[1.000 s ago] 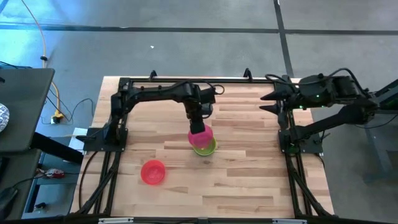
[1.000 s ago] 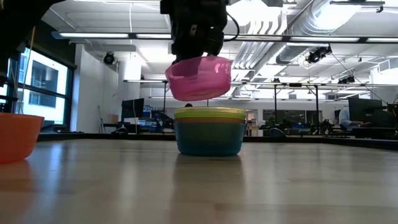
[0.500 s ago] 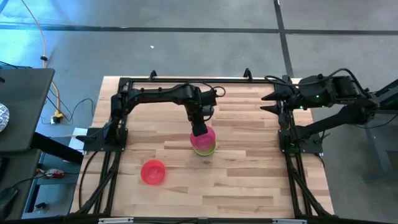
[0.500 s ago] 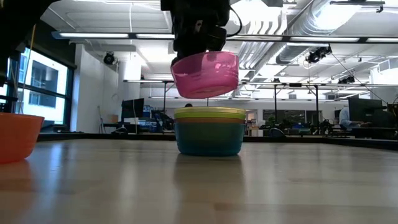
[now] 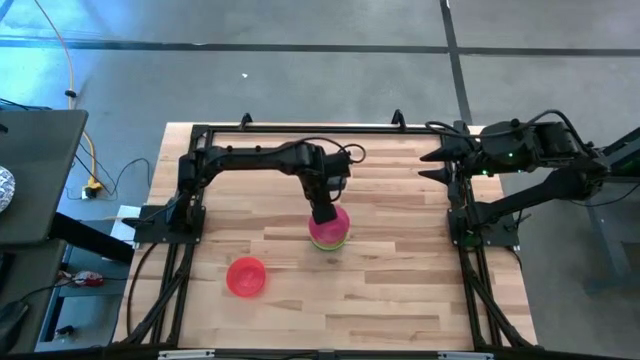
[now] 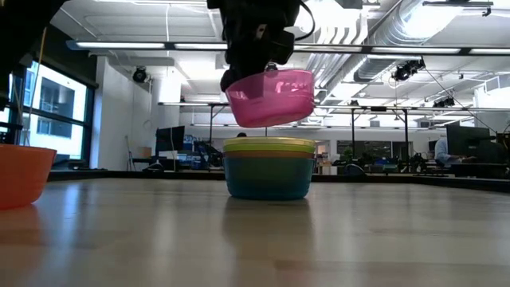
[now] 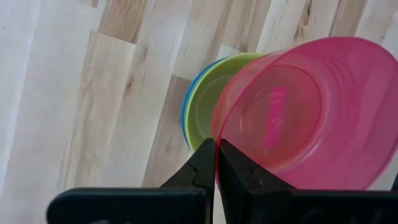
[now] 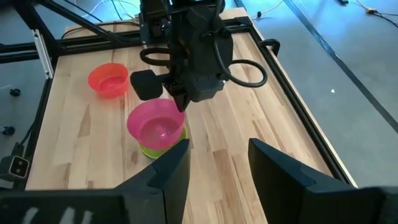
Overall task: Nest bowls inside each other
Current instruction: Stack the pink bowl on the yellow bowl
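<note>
left claw [image 6: 256,73] pinching pink bowl [image 6: 270,97] rim, hovering tilted over stack [image 6: 268,167] | right claw [image 8: 214,163] gaping open, parked far right | risking bowl catching off-centre, sliding off onto counter [image 5: 400,280]

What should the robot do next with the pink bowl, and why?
Probably lower it straight down. The left gripper pinches the pink bowl's rim and holds it in the air, tilted, just above the stack of bowls. From above it looks about centred, so sinking it in and then opening the fingers should nest it.
</note>
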Controlling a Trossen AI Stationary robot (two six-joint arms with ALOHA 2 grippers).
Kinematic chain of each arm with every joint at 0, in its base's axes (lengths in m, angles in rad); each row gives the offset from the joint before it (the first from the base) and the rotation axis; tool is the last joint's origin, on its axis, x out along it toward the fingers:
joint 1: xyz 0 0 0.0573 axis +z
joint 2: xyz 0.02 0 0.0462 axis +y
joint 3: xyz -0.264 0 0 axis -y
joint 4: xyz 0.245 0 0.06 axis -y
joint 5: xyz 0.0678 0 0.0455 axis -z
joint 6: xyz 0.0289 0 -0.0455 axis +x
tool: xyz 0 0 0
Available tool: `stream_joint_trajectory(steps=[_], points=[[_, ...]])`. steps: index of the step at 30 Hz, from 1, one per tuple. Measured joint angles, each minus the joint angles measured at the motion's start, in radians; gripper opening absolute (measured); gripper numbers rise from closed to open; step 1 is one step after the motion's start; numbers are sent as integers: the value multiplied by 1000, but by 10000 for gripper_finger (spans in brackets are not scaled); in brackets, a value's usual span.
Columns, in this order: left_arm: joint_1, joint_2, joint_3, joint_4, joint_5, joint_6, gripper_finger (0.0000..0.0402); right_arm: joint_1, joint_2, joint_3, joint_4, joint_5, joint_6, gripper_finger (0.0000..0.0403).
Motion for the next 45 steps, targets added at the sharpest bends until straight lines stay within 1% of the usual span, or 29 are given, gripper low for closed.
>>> stream_joint_trajectory(steps=[4, 10, 16, 19, 25, 37, 41, 45], points=[[-5, 1, 0, 6, -21, -8, 0, 0, 0, 0, 8, 0, 1, 155], [-16, 36, 0, 12, -23, -15, 0, 0, 1, 0, 8, 0, 9, 155], [-27, 74, -1, -25, -23, 1, 0, 0, 2, 0, 4, 0, 17, 155], [-30, 82, -1, -23, -42, 7, 0, 0, 2, 0, 4, 0, 17, 155], [-27, 89, -1, -35, -70, 12, 0, 0, 2, 0, 3, 0, 17, 155], [-9, 90, -1, -39, -85, 29, 2, 0, 1, 0, 0, 0, 17, 155], [-9, 90, -1, -37, -73, 41, 22, 0, 2, 0, 0, 0, 16, 155], [-12, 90, -1, -36, -53, 54, 66, 0, 2, 0, 0, -1, 16, 155]])
